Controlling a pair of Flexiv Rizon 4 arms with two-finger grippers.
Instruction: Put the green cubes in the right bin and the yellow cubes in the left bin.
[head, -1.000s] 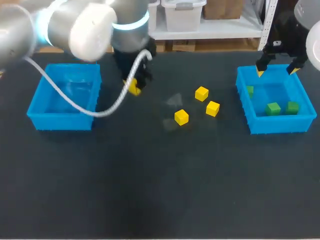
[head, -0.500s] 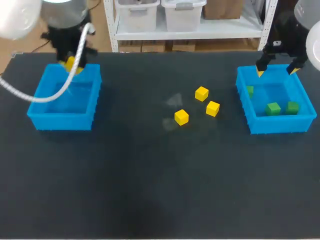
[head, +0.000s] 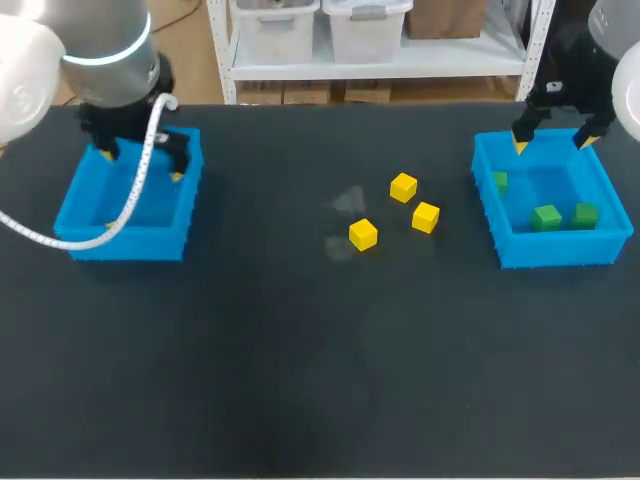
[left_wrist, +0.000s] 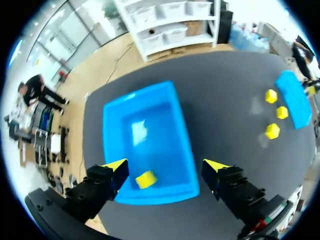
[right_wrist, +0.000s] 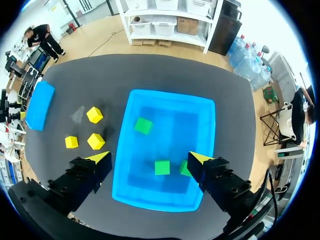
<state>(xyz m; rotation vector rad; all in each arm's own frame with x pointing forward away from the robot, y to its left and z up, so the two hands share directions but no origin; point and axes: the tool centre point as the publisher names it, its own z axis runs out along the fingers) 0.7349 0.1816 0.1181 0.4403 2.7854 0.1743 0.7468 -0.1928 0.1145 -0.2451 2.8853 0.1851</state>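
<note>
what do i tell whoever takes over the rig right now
Left end effector: open, above the left bin, holding nothing.
Right end effector: open, above the right bin, holding nothing.
Done: one yellow cube lies in the left bin; three green cubes lie in the right bin.
Left: three yellow cubes sit on the table between the bins, apart from one another; they go in the left bin. No green cubes show outside the right bin.
</note>
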